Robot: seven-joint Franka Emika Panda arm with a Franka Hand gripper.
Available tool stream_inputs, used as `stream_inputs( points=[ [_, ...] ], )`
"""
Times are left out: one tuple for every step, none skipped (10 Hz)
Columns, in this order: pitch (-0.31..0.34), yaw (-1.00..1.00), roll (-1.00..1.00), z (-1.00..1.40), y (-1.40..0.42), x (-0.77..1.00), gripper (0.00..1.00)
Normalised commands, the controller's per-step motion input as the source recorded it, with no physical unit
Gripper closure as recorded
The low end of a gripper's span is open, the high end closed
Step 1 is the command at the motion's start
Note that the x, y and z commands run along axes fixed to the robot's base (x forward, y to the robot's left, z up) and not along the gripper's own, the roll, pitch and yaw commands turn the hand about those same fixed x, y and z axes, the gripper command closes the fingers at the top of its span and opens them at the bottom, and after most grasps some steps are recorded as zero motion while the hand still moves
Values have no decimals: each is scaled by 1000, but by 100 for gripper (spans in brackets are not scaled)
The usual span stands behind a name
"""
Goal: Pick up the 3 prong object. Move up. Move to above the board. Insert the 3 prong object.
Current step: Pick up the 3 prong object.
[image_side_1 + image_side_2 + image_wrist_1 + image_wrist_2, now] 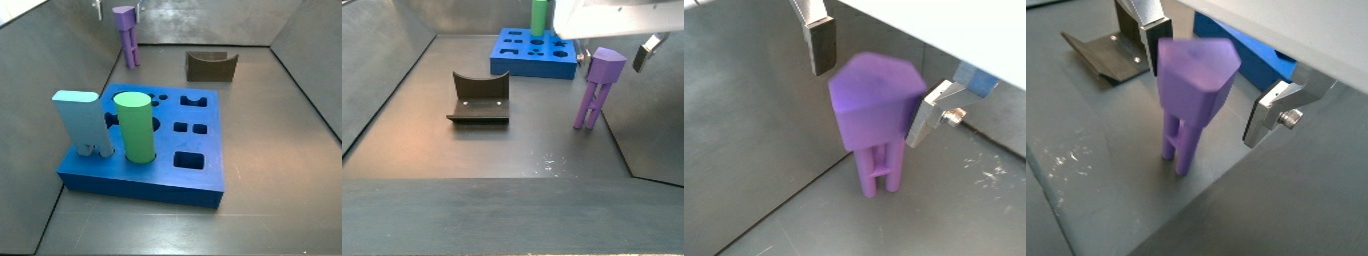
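I hold the gripper [871,90] around the 3 prong object [875,120], upright on the surface at the board's [160,140] eleven o'clock; spread fingers [819,45] flank its head, not pinching.

Purple 3 prong object [873,112], blue board [147,165], silver gripper [874,72]
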Motion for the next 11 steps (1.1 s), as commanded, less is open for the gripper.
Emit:
stream_inputs(
  points=[
    [0,0,0,0,0,0,0],
    [0,0,0,0,0,0,100],
    [0,0,0,0,0,0,100],
    [0,0,0,0,0,0,100],
    [0,0,0,0,0,0,100],
    [0,0,0,0,0,0,100],
    [0,0,0,0,0,0,100],
    [0,0,0,0,0,0,100],
    [0,0,0,0,0,0,100],
    [0,0,0,0,0,0,100],
    [0,0,0,0,0,0,100]
  ],
)
